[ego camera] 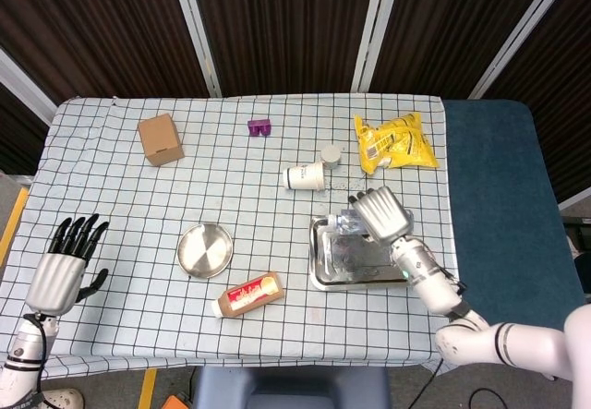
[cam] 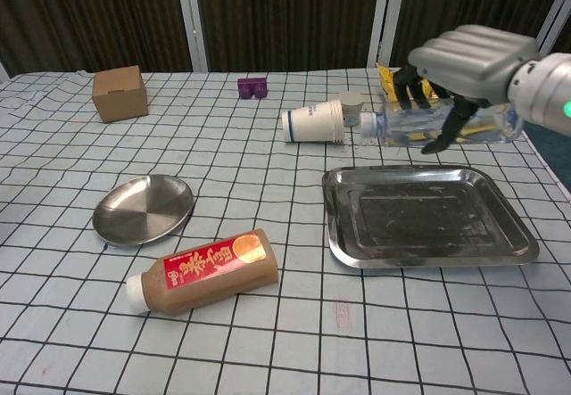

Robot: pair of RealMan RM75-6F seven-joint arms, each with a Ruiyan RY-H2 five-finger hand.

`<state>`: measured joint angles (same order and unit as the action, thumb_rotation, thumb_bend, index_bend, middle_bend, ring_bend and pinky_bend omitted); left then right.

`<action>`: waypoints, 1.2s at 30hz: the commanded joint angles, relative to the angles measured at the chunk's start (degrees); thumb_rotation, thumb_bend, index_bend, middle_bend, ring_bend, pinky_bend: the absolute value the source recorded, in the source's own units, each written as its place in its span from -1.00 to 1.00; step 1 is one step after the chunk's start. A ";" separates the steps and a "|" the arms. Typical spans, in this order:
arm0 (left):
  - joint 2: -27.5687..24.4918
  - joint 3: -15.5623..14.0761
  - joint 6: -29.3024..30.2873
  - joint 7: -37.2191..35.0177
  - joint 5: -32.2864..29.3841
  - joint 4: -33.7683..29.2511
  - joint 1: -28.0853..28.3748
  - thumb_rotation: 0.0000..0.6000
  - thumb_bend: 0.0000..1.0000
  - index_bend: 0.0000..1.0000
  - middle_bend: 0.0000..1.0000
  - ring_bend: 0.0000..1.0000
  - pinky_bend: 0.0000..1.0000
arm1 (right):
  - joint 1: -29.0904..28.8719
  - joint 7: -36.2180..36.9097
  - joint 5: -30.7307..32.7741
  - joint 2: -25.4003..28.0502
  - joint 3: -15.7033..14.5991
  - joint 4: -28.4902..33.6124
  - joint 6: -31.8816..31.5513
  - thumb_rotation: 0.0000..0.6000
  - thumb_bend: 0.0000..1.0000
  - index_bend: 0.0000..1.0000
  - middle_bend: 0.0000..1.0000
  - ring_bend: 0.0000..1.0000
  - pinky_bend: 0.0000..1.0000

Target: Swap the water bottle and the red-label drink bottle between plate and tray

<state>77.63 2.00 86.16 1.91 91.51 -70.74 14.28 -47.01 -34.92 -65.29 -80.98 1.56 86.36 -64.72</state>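
Water bottle (cam: 437, 126) is up in the air on its side, over the far edge of the tray (cam: 428, 250), and the right hand (cam: 468, 65) holds it from above with fingers wrapped round it. I think it is held flat and low so it can be laid down in the tray, where it must end up. That tray is bare inside, so nothing blocks the way down. Next in size, the red bottle (cam: 201, 270) lies on its side on the cloth, near the plate (cam: 143, 209) but not on it. It looks like it must go onto the plate next. The plate has nothing in it. Off at the table edge, the left hand (ego camera: 60, 270) holds nothing, with its fingers spread wide. A brown box (cam: 119, 93) sits far back, well apart. A yellow bag (ego camera: 394, 141) lies behind the tray. A paper cup (cam: 312, 121) lies tipped over just beside the bottle's cap end, so a swing that way could bump it. A small purple thing (cam: 252, 86) sits at the back.
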 commanded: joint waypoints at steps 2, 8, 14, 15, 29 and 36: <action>0.16 -0.22 -0.15 0.12 0.28 -0.03 0.09 1.00 -0.30 -1.00 -1.00 -1.00 -1.00 | 4.07 4.86 -4.98 0.58 -3.73 -1.81 0.04 1.00 -0.48 0.89 0.51 0.53 0.59; 0.34 -0.65 -0.66 -0.23 0.80 0.14 0.30 1.00 -0.30 -1.00 -1.00 -1.00 -1.00 | 5.23 8.00 -7.26 -4.40 -3.68 -7.87 1.92 1.00 -0.48 0.82 0.51 0.49 0.57; 0.25 -1.04 -1.02 -0.59 1.14 0.27 0.37 1.00 -0.30 -1.00 -1.00 -1.00 -1.00 | 5.83 8.70 -8.26 -8.64 -3.39 -12.68 4.04 1.00 -0.48 0.50 0.42 0.22 0.39; 0.25 -1.03 -1.03 -0.67 1.12 0.29 0.36 1.00 -0.30 -1.00 -1.00 -1.00 -1.00 | 5.95 9.28 -8.46 -9.03 -3.19 -13.02 4.14 1.00 -0.48 0.38 0.34 0.12 0.32; 0.25 -1.07 -0.84 -1.11 1.24 -0.02 0.23 1.00 -0.30 -1.00 -1.00 -1.00 -0.99 | 7.38 10.64 -7.60 -5.10 -1.91 -6.53 7.80 1.00 -0.53 -1.00 -0.75 -0.90 -0.37; -2.67 -5.48 -2.20 -6.25 7.04 -6.60 1.25 1.00 -0.30 -1.00 -1.00 -1.00 -0.92 | 14.41 16.32 -11.87 4.34 -2.51 6.84 -2.93 1.00 -0.58 -1.00 -0.95 -1.00 -0.71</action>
<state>76.42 -1.50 85.05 -3.04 96.20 -74.49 14.87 -36.28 -20.74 -74.80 -80.87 -0.22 88.34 -62.69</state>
